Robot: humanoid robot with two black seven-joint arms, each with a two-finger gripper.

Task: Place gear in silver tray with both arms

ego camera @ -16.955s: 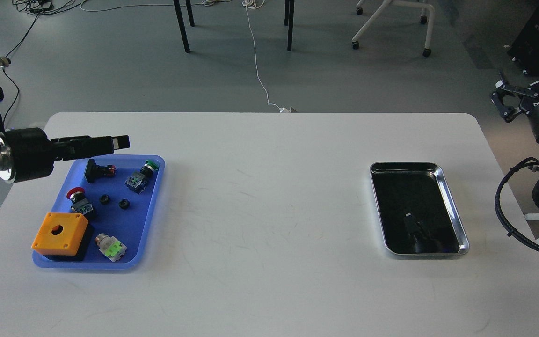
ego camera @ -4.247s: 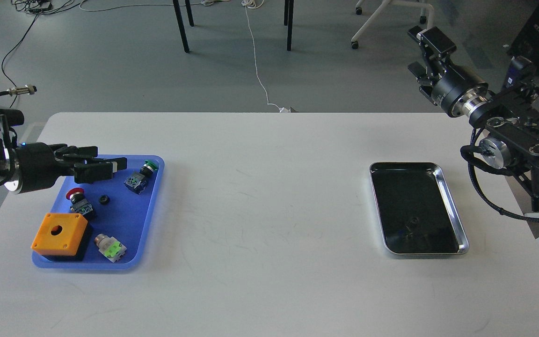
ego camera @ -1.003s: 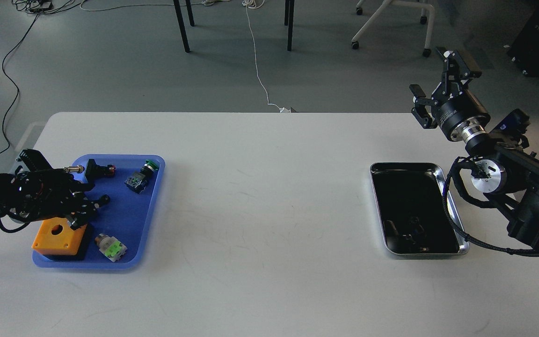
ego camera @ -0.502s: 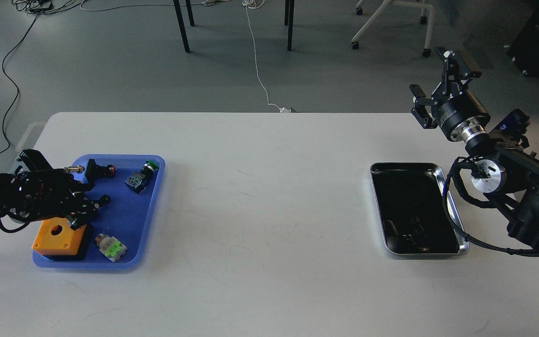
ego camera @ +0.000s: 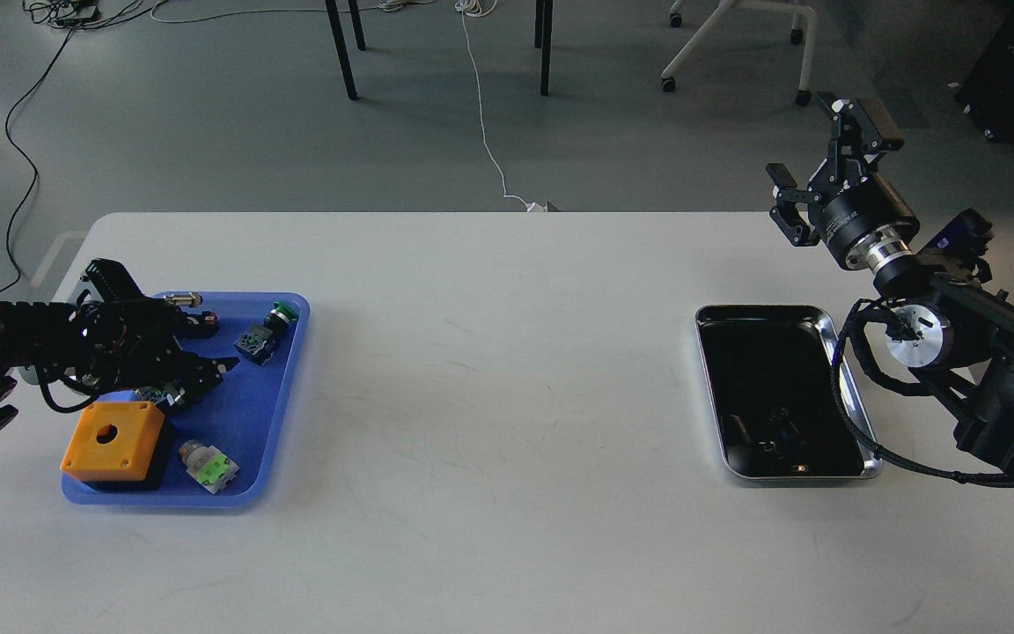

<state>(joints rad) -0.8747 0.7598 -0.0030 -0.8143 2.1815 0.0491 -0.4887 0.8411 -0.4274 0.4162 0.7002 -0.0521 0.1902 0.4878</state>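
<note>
One left gripper [ego camera: 199,374], shifted rightward.

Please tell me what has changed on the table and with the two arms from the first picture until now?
The left gripper came down from above the blue tray's far edge into the tray; the two small black rings can no longer be seen. The right gripper moved from the right edge to above the table's far right corner, open. The silver tray, orange box and push buttons stayed.

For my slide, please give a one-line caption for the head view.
Left gripper reaches into the blue tray; right gripper waits open beyond the silver tray.
</note>
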